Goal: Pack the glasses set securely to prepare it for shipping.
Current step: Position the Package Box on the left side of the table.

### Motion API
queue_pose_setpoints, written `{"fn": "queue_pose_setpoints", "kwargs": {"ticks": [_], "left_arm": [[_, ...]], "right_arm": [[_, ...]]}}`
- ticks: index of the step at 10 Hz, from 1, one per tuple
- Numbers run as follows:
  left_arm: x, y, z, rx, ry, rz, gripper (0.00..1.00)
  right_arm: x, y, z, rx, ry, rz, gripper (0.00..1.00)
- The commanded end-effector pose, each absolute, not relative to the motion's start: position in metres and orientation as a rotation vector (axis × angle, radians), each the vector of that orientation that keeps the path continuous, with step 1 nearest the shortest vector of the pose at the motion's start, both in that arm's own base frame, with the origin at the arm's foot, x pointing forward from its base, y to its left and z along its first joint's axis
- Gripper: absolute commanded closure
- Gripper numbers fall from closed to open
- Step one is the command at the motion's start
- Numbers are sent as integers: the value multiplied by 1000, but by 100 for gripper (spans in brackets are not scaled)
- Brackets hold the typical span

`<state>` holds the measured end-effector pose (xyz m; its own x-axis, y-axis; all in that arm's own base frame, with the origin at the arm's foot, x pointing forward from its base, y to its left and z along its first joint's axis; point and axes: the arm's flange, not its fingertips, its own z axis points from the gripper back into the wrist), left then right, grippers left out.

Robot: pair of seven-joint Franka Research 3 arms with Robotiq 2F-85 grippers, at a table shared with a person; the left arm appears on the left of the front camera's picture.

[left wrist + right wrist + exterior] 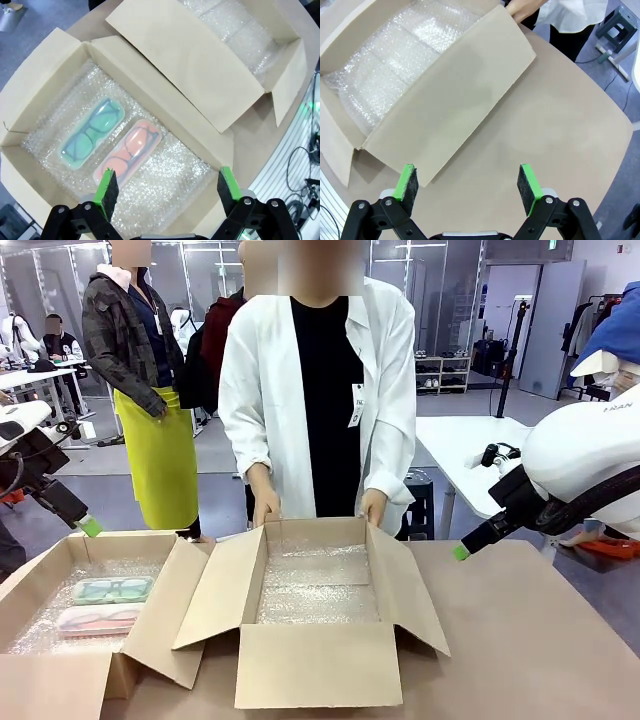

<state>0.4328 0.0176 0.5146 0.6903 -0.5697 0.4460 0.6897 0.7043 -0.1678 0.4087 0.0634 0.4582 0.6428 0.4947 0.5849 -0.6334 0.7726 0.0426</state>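
The glasses set is two flat translucent cases lying side by side on bubble wrap in the left open cardboard box (60, 560): a mint green case (112, 590) (93, 134) and a pale pink case (100, 620) (129, 154). My left gripper (167, 189) hangs open high above them, the pink case closest under it; in the front view one green fingertip (90, 527) sits above the box's far rim. My right gripper (469, 184) is open over bare table beside a second, larger box (318, 640) (445, 100); its green fingertip (461, 552) hovers right of that box.
The larger box in the middle is lined with bubble wrap (318, 585) and its flaps stand open. A person in a white coat (320, 390) holds its far rim with both hands (266, 508). Brown table (540, 640) lies free on the right. Dressed mannequins stand behind.
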Motion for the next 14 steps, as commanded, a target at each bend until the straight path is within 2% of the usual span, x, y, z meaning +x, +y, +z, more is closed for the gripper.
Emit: {"fn": "queue_pose_setpoints", "kwargs": {"ticks": [1, 14], "left_arm": [[433, 18, 520, -333, -362, -709, 0], [433, 18, 520, -333, -362, -709, 0]], "right_arm": [[406, 66, 457, 249, -594, 647, 0], [406, 66, 457, 249, -594, 647, 0]]}}
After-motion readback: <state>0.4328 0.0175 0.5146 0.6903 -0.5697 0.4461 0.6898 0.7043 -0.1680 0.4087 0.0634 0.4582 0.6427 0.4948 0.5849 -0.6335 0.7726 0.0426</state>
